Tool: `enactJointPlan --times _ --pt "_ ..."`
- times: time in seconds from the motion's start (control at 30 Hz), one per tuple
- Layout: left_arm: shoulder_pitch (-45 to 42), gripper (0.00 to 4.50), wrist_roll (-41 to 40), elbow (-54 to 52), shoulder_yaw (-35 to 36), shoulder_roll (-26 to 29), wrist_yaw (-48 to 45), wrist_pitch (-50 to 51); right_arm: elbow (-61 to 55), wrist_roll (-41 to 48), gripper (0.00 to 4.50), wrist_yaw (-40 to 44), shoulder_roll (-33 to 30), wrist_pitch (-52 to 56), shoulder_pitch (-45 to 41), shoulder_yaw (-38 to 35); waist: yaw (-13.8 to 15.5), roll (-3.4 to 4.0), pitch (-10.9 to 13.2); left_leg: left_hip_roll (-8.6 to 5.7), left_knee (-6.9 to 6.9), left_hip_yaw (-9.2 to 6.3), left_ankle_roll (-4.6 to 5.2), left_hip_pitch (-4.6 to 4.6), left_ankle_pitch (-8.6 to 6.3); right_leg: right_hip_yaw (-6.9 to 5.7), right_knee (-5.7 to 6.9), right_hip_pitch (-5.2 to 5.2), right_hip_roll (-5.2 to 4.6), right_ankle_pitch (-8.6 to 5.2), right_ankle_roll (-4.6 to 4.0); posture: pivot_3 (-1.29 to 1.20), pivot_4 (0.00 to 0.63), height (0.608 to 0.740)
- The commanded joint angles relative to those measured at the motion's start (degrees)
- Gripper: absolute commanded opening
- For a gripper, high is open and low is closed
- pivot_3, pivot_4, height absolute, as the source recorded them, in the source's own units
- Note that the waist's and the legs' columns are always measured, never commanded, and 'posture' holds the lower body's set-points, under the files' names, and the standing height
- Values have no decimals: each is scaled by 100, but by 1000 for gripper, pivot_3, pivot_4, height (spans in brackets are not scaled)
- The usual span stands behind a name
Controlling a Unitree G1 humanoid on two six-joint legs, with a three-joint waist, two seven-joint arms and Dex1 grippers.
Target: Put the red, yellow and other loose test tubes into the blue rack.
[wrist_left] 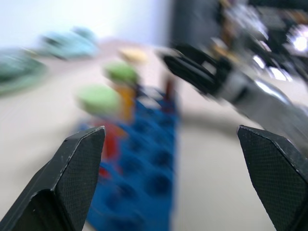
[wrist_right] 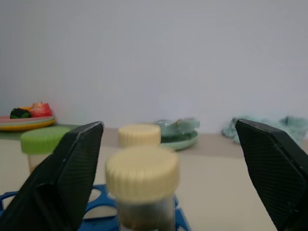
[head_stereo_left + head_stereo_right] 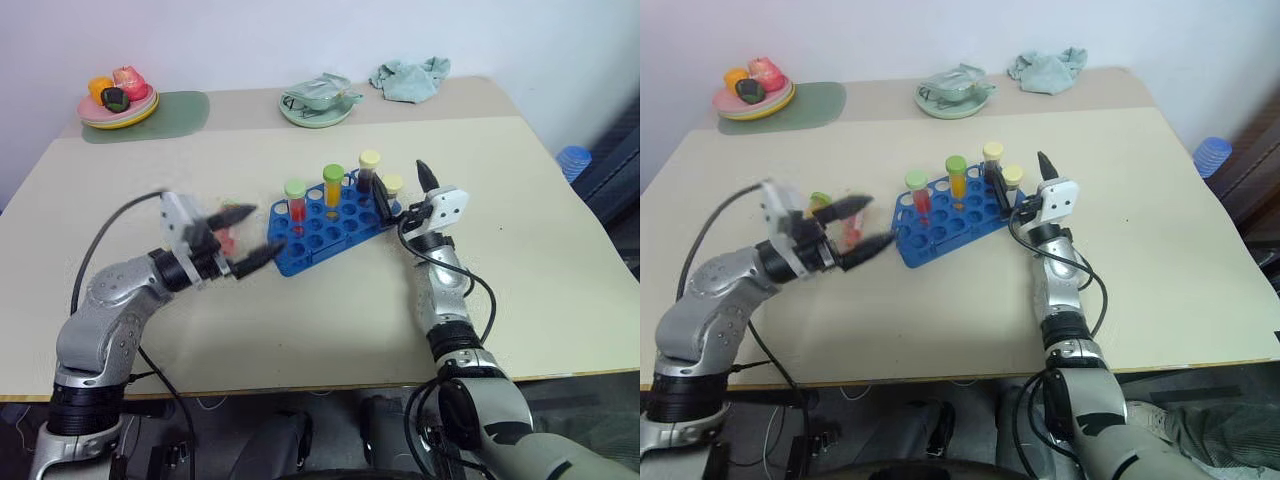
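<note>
The blue rack lies mid-table with several capped tubes standing in it: a green-capped red one, a green-capped orange one and a yellow-capped dark one. My right gripper is open at the rack's right end. Its fingers stand wide on either side of a yellow-capped tube in the rack and do not touch it. At the rack's left end, my left gripper is open and empty above the table. A loose red tube lies on the table behind its fingers, partly hidden.
At the far left a plate of toy fruit sits on a green mat. A green dish and a crumpled cloth lie at the back. A blue object stands beyond the table's right edge.
</note>
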Motion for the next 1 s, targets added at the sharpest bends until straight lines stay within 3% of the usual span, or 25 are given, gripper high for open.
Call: enactJointPlan --times 0.03,0.17,0.3,0.43,0.57,0.77,1.0 --pt "-35 4500 118 -382 550 -44 1166 284 -1725 471 4444 377 -466 1231 326 151 21 0 0 0 0 0 0 0 0 2 0 -1 0 0 0 0 150 740" --pt "-288 4500 241 -482 769 -65 2393 1030 -3396 1105 4444 918 -1417 2995 840 209 49 -1 0 1 -1 1 -1 -2 -2 13 -2 0 2 0 0 0 150 740" --pt "-1134 4500 183 -313 874 -131 3840 2741 -4466 1812 4444 1649 -2609 4465 1050 110 157 -15 7 1 7 3 3 -8 -5 13 -8 1 0 0 2 0 150 740" --pt "-2381 4500 327 661 1205 -394 4852 4232 -4890 2376 4444 2512 -3510 5341 887 98 174 -30 9 4 8 3 5 -13 -7 8 -15 3 -5 0 4 0 150 740" --pt "-3426 4500 805 2093 1213 -194 5176 5171 -5021 2683 4444 2777 -3740 5837 510 133 152 -37 12 7 6 6 6 -20 -12 1 -30 -2 -4 1 6 0 150 740" --pt "-4822 4500 1523 4917 762 270 4821 4867 -5174 2999 4444 3267 -3962 6450 260 212 185 -51 16 6 12 -1 6 -43 -13 -15 -40 -13 -7 4 9 0 150 740" --pt "-5852 4500 2292 7350 -249 524 3515 3583 -5267 3156 4444 3784 -4114 6561 155 162 177 -62 22 3 15 -6 15 -56 -18 -27 -75 -7 -10 16 25 0 150 740"
